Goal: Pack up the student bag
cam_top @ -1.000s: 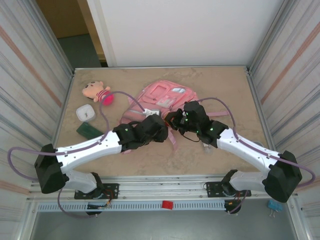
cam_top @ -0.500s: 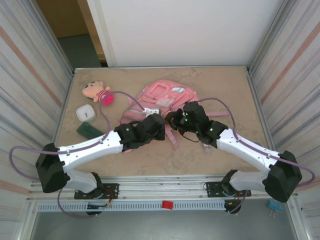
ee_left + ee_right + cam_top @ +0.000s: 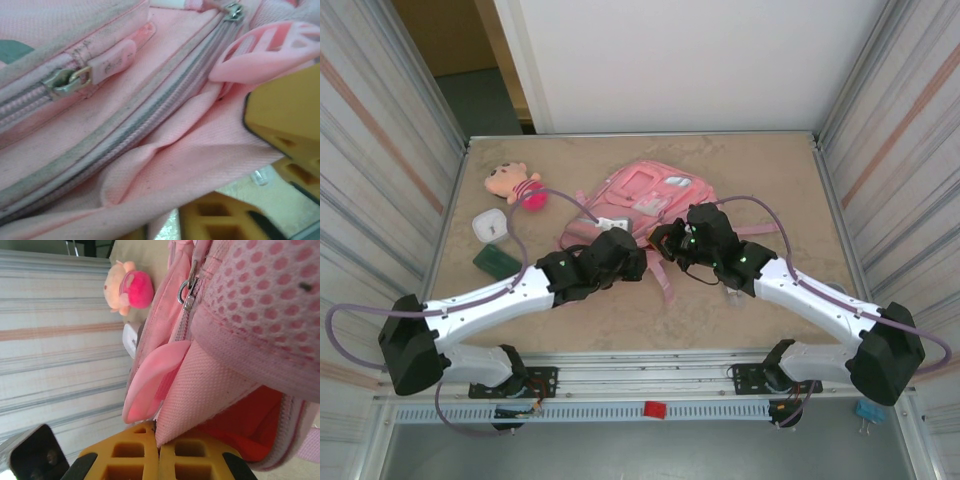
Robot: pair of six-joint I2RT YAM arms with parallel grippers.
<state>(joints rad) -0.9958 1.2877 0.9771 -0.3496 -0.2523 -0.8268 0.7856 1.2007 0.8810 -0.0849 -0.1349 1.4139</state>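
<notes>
Top view: the large pink fabric student bag (image 3: 650,190) lies central on the table (image 3: 770,170), with the left gripper (image 3: 632,242) and right gripper (image 3: 665,238) at its near edge. Left wrist: yellow fingers (image 3: 285,100) stand narrowly apart, touching bag cloth. Right wrist: fingers (image 3: 200,455) pinch the opening's rim, and the red interior (image 3: 240,435) shows.

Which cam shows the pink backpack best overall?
Top external: the student bag shows almost whole, laid flat, bar its near edge. Left wrist gives a close-up of two zips and folded fabric. Right wrist shows mesh, a zip pull and fabric pinched in the right claw.
</notes>
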